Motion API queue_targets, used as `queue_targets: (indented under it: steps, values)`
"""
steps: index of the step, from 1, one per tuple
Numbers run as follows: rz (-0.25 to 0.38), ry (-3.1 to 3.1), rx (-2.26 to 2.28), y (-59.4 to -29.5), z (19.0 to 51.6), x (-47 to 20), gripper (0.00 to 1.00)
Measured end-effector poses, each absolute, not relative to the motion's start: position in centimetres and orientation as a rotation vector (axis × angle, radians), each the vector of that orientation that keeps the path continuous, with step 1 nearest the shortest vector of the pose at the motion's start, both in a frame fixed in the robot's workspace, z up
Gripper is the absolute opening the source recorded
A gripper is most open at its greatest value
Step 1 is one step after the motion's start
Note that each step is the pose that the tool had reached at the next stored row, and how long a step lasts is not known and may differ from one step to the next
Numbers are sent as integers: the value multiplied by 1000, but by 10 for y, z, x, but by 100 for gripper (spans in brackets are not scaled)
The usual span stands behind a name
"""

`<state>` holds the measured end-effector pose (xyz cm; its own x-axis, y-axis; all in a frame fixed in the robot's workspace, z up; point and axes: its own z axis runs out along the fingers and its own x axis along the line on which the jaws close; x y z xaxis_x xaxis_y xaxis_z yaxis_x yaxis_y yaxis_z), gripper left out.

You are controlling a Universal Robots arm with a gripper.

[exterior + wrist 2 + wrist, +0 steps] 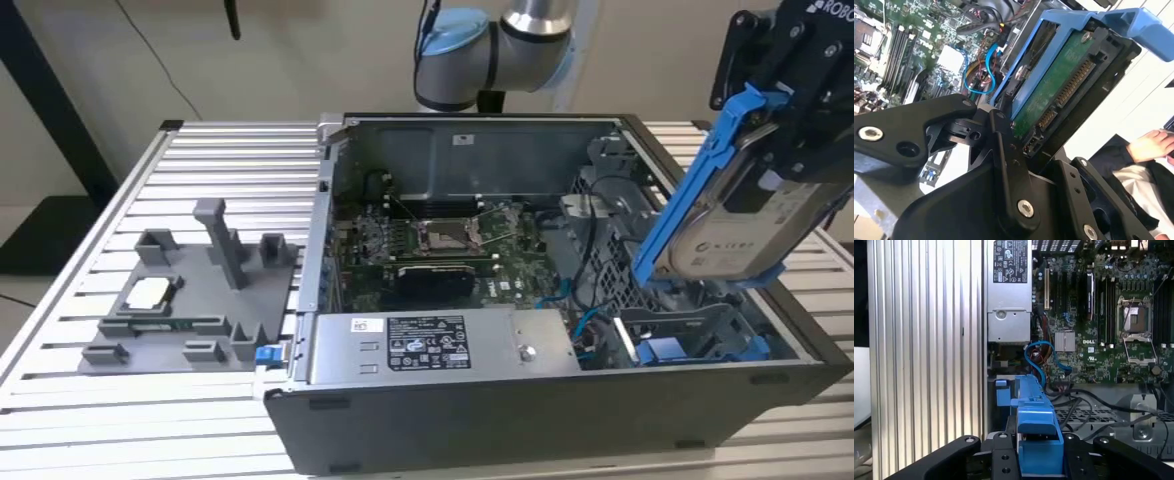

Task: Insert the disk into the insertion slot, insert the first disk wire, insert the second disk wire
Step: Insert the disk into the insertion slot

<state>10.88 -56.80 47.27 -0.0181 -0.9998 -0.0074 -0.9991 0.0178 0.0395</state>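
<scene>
The gripper (1038, 452) held the disk (727, 220) tight. The disk hung tilted in the air over the slot (687, 330), at the exterior view's right end of the case (534, 425). It looked like step one, with the disk not in yet. It needed lining up with the slot.

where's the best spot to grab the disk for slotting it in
By its upper end, coming from above, clamping the flat faces: the gripper holds the disk that way, tilted, its lower end free above the bay.
</scene>
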Motion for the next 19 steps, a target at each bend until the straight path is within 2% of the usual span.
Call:
queue_targets:
  steps: [19]
  values:
    - [-52,-2225,2185,-569,439,119,33]
